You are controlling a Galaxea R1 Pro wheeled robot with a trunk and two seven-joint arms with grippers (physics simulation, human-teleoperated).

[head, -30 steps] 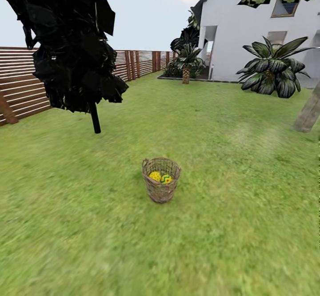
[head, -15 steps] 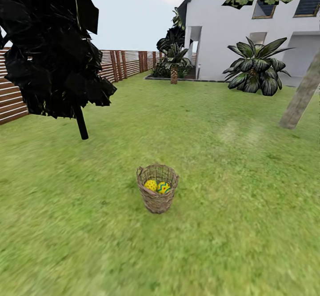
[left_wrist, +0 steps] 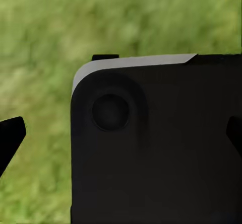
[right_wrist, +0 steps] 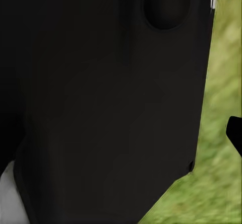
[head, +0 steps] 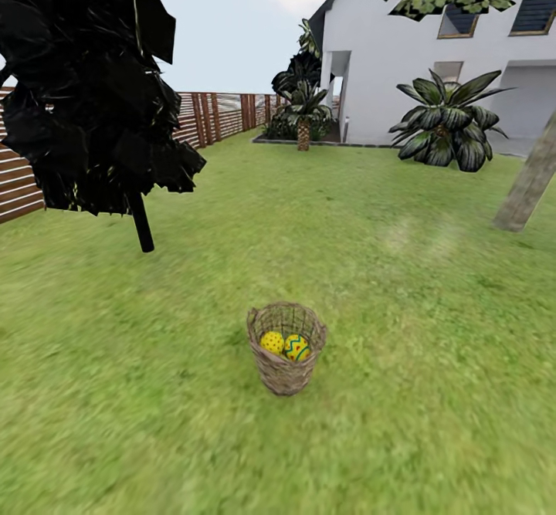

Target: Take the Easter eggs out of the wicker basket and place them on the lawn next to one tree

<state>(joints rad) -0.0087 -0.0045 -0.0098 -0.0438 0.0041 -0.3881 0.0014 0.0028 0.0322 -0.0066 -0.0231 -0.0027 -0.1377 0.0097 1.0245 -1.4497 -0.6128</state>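
Two Easter eggs [head: 283,344] are seen inside the wicker basket [head: 286,376] on the near lawn [head: 371,268]. A grey trunk [head: 531,183] is seen far right. Neither gripper's state can be told.

Black robot housing [left_wrist: 151,148] over blurred, probably grassy lawn [left_wrist: 45,43].

No words, numbers, labels or signs are showing anywhere in these pictures. The eggs [head: 284,344] in the basket [head: 284,348] are wearing dots and zigzag bands, but those are only patterns and no letters. The white house [head: 401,59] and the wooden fence [head: 216,117] are carrying no writing that can be read. The dark robot parts in both wrist views are showing no brand or mark.
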